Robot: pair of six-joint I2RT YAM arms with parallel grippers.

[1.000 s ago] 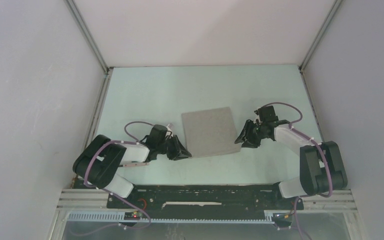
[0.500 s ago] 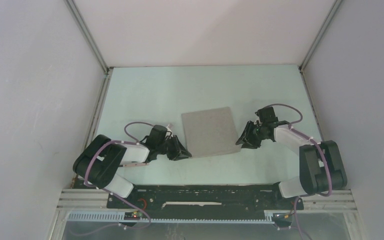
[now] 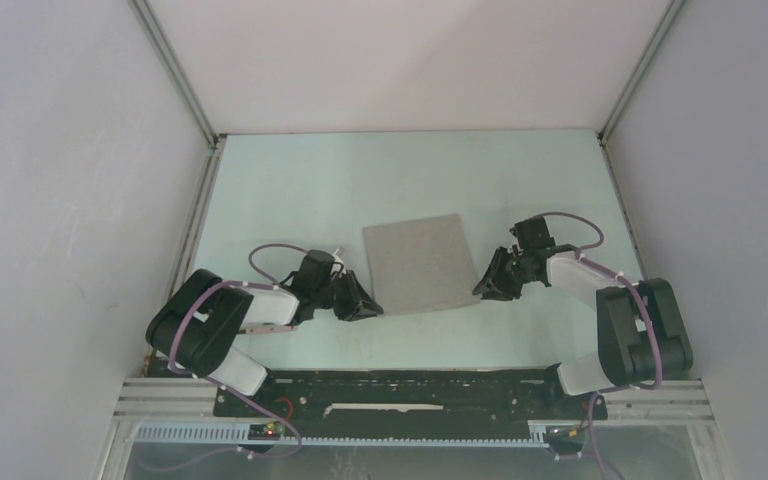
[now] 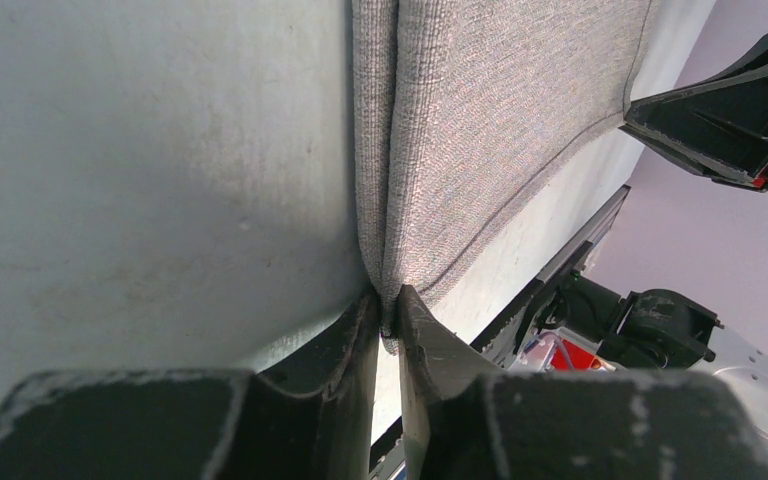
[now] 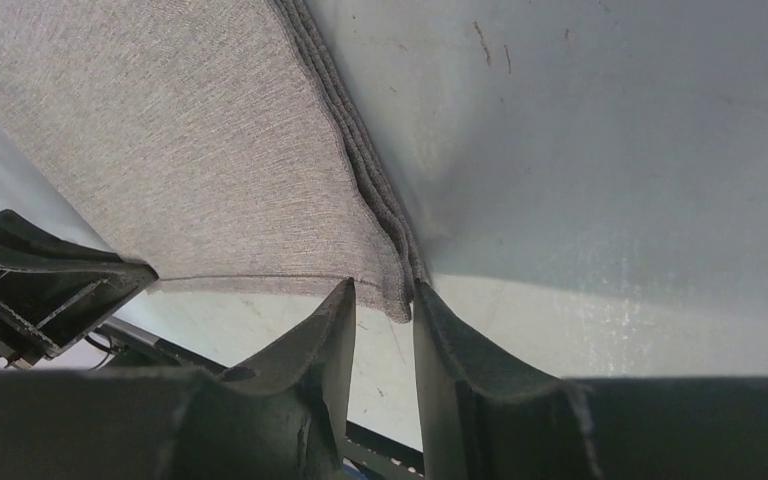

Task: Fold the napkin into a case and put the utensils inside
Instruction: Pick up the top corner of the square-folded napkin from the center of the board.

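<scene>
The napkin [image 3: 418, 263] lies on the table as a light grey folded rectangle, its layered edges showing in both wrist views. My left gripper [image 3: 368, 306] is shut on its near left corner; the jaws pinch the cloth [image 4: 490, 130] at their tips [image 4: 388, 315]. My right gripper [image 3: 483, 288] is at the near right corner. Its jaws stand narrowly apart [image 5: 385, 300], with the corner of the cloth [image 5: 180, 150] between them, touching the right finger. A utensil is partly in view under my left arm.
The pale green table [image 3: 360, 180] is walled by white panels at the back and both sides. The arm bases and a black rail [image 3: 410, 385] run along the near edge. The opposite gripper shows in each wrist view [image 4: 730, 110] [image 5: 40, 290].
My right gripper has moved slightly down and left onto the napkin's near right corner. The left gripper and the napkin have stayed put.
</scene>
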